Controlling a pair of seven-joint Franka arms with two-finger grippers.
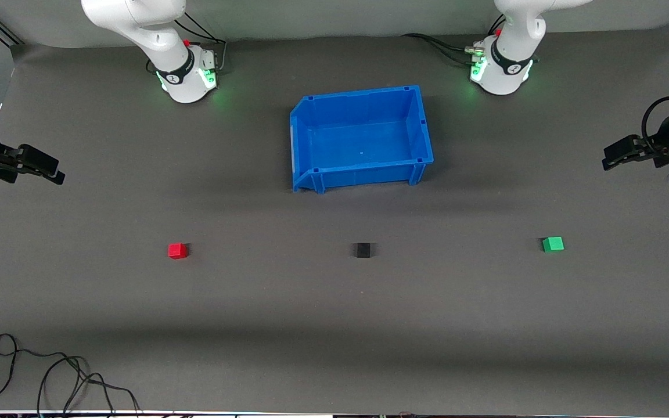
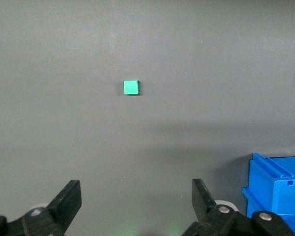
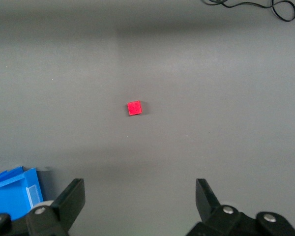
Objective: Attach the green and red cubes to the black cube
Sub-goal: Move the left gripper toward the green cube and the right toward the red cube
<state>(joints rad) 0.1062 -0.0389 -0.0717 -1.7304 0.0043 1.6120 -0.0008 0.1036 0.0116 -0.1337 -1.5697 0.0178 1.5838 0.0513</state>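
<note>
Three tiny cubes lie apart in a row on the dark table, nearer to the front camera than the bin. The red cube lies toward the right arm's end, the black cube in the middle, the green cube toward the left arm's end. My left gripper hangs open and empty over the left arm's end of the table; its wrist view shows the gripper and the green cube apart. My right gripper hangs open and empty over the right arm's end; its wrist view shows the gripper and the red cube apart.
An empty blue bin stands mid-table between the two arm bases; a corner of it shows in the left wrist view and in the right wrist view. Loose black cables lie by the table's front edge at the right arm's end.
</note>
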